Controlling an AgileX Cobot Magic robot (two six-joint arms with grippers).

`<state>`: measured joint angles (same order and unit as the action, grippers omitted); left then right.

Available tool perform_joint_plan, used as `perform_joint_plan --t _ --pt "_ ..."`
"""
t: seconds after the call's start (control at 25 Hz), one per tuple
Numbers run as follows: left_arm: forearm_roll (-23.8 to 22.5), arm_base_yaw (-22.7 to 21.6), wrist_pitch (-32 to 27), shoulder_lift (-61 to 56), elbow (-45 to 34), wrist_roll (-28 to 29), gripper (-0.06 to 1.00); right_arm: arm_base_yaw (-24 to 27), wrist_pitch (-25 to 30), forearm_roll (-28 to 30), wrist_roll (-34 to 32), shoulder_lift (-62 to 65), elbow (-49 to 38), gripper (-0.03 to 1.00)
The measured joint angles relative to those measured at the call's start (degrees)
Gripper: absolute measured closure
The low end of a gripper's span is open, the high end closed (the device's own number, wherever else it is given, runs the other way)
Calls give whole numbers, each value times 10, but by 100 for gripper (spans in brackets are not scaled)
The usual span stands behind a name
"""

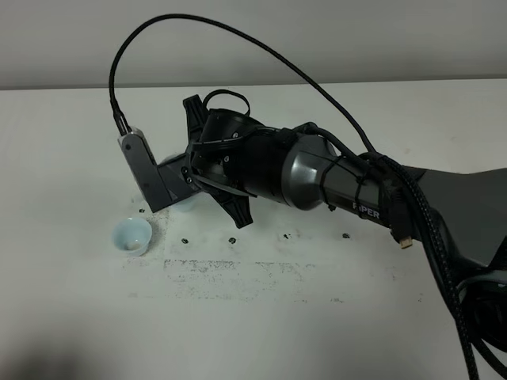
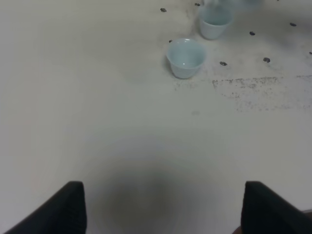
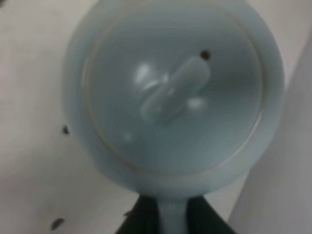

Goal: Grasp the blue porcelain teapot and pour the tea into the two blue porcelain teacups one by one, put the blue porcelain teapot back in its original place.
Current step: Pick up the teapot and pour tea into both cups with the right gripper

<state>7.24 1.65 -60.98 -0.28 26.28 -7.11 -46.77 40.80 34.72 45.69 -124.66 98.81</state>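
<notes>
The blue porcelain teapot (image 3: 175,92) fills the right wrist view from above, its knobbed lid facing the camera. My right gripper (image 3: 171,217) is shut on the pot's handle. In the high view the right arm reaches across to the left and hides the pot. One teacup (image 1: 131,236) (image 2: 185,57) stands free on the table. The other teacup (image 2: 213,22) stands just beyond it, right below the gripper (image 1: 181,190), with only a pale edge (image 1: 188,205) showing in the high view. No tea can be seen. My left gripper (image 2: 165,209) is open over bare table.
The white table (image 1: 261,317) carries dark specks and a scuffed grey patch (image 1: 230,273) in front of the cups. The right arm's thick cable (image 1: 444,261) runs along its forearm at the right. A wall edge runs behind the table.
</notes>
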Motion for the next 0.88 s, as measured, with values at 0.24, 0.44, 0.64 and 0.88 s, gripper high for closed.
perform_joint_plan --t 0.24,0.44,0.64,0.88 --pt "0 0 0 0 0 0 31 -7 -15 22 9 0 -14 93" --pt "0 0 0 0 0 0 31 -11 -16 41 1 0 -14 93" --pt "0 0 0 0 0 0 31 -18 -21 76 -28 0 -14 93" --pt "0 0 0 0 0 0 31 -20 -24 83 -32 0 -14 93"
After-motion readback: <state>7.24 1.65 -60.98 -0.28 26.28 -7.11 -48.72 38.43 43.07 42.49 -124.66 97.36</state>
